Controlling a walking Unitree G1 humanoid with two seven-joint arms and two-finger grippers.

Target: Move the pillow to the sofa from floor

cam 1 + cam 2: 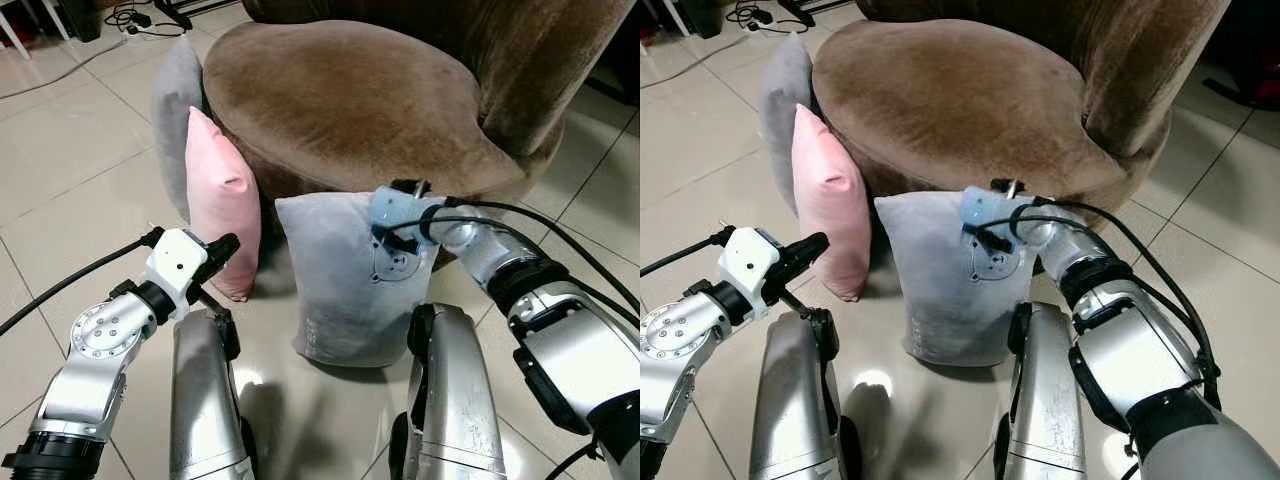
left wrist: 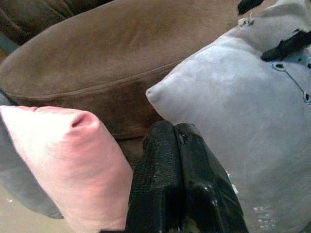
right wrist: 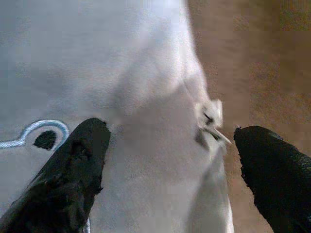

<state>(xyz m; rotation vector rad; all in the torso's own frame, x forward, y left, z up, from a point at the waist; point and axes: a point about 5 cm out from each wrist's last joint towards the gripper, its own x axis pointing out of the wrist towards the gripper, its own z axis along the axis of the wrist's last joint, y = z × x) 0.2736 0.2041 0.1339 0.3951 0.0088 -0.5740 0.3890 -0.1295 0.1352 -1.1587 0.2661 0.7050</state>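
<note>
Reaching for the pillow: grasp not yet made, transfer outstanding

Standing on the tiled floor (image 1: 60, 160), the pale grey pillow (image 1: 340, 290) was upright and leaning against the front of the brown sofa (image 1: 350, 100). It had not been lifted. No part of the move to the seat was complete.

The right gripper (image 3: 170, 160) was at the pillow's upper corner. Its two black fingers (image 3: 73, 170) were spread wide, one over the pillow's face beside a stitched eye mark, the other out past the corner seam against the brown upholstery. The corner lay between them, unclamped. My judgement: the approach was nearly finished; closing, lifting and placing on the seat all remained.

The left gripper (image 2: 181, 184) hung low, just beside a pink pillow (image 1: 222, 200), with its fingers pressed together and holding nothing. It pointed towards the gap between the pink pillow and the grey one.

A second grey cushion (image 1: 175, 110) stood behind the pink pillow, also against the sofa.

Limits of observation: the right gripper's fingers were covered in the head views by its pale blue wrist housing (image 1: 400, 215), so contact with the fabric could only be judged from the wrist view, which was soft in focus. The pillow's lower right edge was masked by the robot's body. The sofa back was cut off at the frame top.
</note>
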